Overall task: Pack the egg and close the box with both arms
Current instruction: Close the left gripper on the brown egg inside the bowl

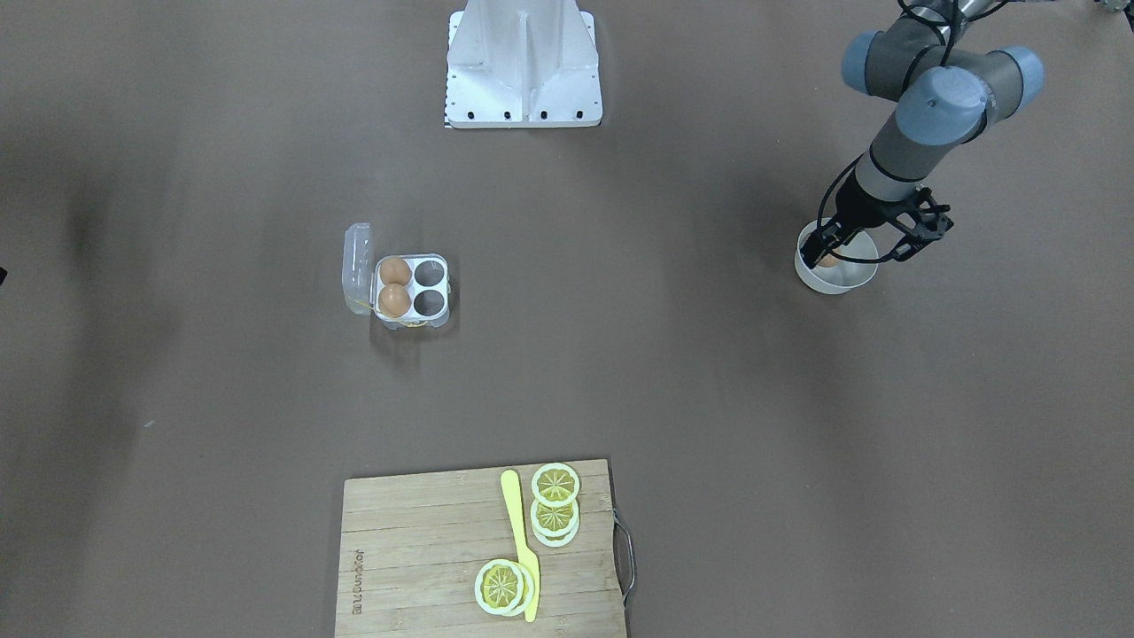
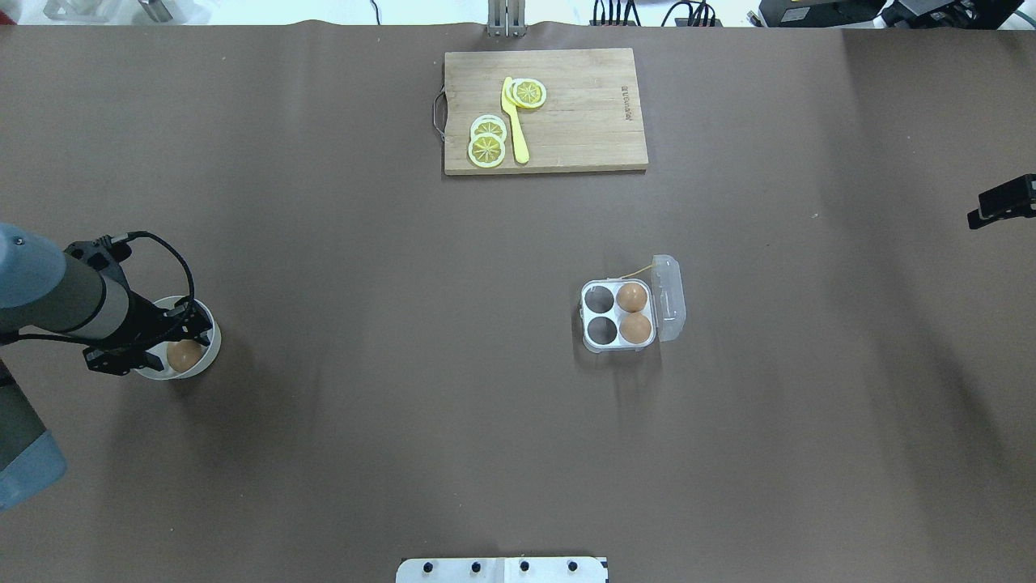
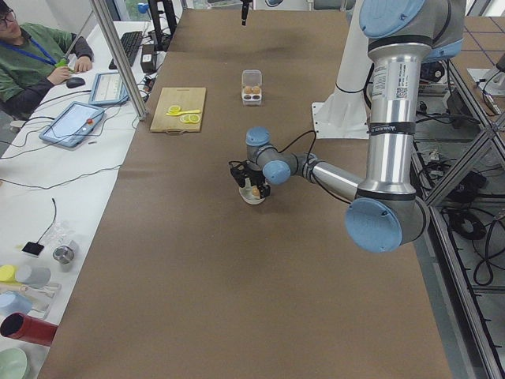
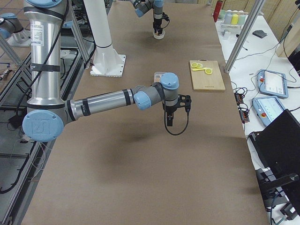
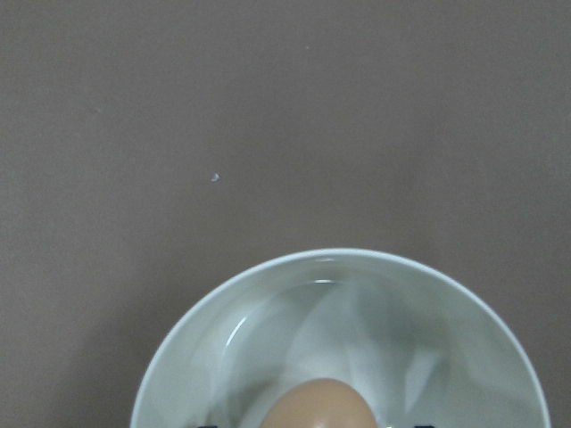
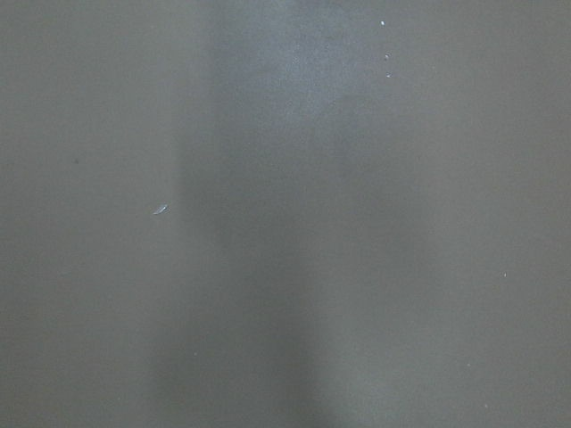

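Note:
The clear box (image 2: 590,341) stands open at mid table, its lid (image 2: 670,296) folded out to the side. Two light-brown eggs (image 2: 632,298) fill the two cells beside the lid; the other two cells are empty. It also shows in the front view (image 1: 440,262). A third egg (image 2: 184,355) lies in a white bowl (image 2: 212,350) far from the box. My left gripper (image 2: 180,348) reaches down into the bowl, fingers apart on either side of this egg (image 5: 321,406). My right gripper (image 4: 169,119) hangs above bare table beyond the box; I cannot tell its state.
A wooden cutting board (image 2: 583,121) with lemon slices (image 2: 487,148) and a yellow knife (image 2: 515,121) lies at the far edge. The white metal stand (image 1: 523,66) sits at the robot's side. Operators' desks with tablets (image 3: 71,122) lie beyond the table.

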`<state>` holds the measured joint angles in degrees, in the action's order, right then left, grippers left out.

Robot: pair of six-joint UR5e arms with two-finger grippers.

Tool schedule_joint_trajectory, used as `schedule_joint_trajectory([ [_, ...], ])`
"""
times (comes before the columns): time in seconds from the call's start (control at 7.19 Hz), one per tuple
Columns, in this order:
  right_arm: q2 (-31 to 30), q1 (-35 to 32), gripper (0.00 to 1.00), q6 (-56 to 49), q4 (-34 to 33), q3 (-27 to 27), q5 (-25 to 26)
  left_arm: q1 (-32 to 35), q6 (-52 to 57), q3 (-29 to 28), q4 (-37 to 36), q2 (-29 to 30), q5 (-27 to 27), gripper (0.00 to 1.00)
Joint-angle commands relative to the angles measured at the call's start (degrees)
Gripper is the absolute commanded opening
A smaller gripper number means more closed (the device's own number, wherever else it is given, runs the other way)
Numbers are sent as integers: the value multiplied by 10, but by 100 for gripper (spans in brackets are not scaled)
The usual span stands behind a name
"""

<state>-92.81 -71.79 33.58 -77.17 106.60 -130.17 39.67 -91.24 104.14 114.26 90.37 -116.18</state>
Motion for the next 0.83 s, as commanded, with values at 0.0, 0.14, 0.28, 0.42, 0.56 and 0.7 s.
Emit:
schedule_joint_trajectory([
  [0.0, 0, 1, 100, 0, 0, 0, 0, 0, 14, 3, 0, 1, 0, 38],
  [0.14, 0, 0, 100, 0, 0, 1, 0, 0, 14, 4, 0, 0, 0, 28],
  [0.28, 0, 0, 100, 0, 0, 1, 0, 1, 14, 5, 0, 0, 0, 13],
  [0.42, 0, 1, 100, 0, 0, 1, 0, 2, 14, 16, 0, -4, 0, 0],
  [0.56, 0, 0, 100, 0, 0, 1, 0, 10, 14, 42, -2, -10, -4, 0],
  [0.7, 0, 0, 100, 0, 0, 1, 0, 35, 14, 63, -3, -18, -3, 0],
])
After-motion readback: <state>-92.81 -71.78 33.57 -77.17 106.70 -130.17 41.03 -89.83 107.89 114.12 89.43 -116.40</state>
